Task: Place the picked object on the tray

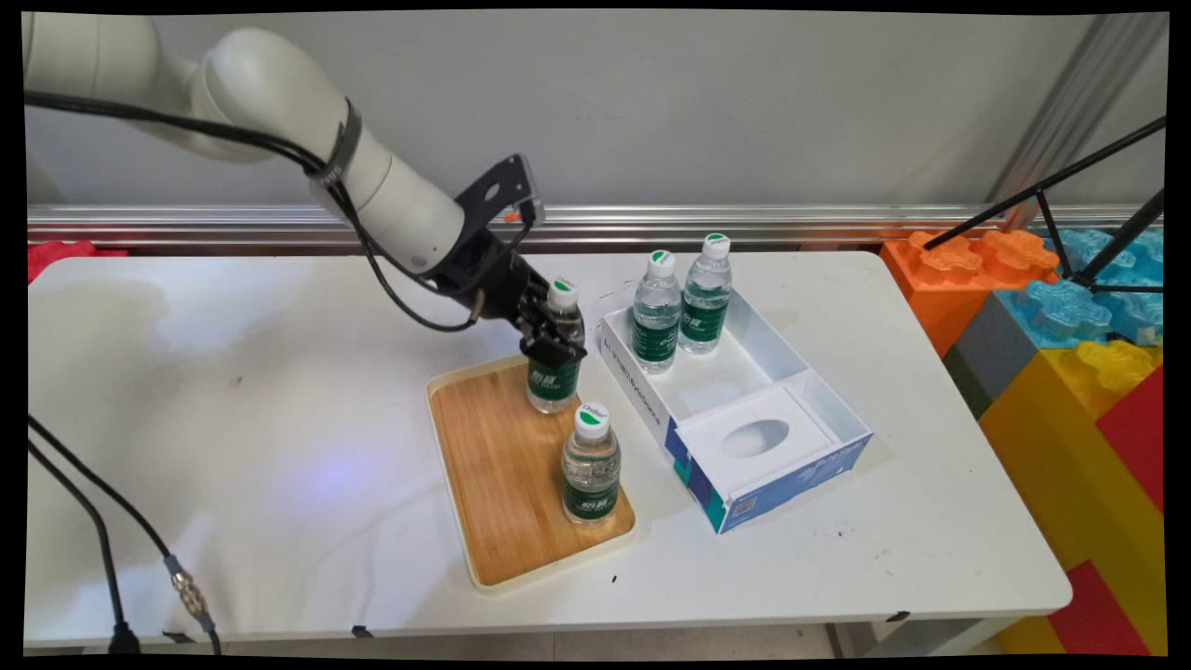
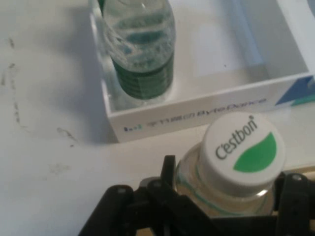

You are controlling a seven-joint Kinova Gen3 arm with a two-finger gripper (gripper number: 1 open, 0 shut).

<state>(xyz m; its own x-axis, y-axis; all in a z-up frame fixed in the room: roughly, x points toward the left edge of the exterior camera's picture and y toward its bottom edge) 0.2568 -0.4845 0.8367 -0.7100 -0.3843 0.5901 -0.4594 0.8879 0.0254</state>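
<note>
I read the tray (image 1: 498, 465) as my landmark on the table (image 1: 233, 419). At the tray's far right corner, my pincer (image 1: 555, 342) is closed around the shoulder of an upright bottle (image 1: 555, 372), which is just above the wood. A second bottle (image 1: 591, 465) stands at the tray's near right edge. Right of the tray: white box (image 1: 809, 386), two bottles (image 1: 658, 312) in its far end.

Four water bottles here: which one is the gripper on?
The gripper is closed around the bottle at the tray's far end. The other tray bottle stands nearer the camera; two stand in the white box.
</note>
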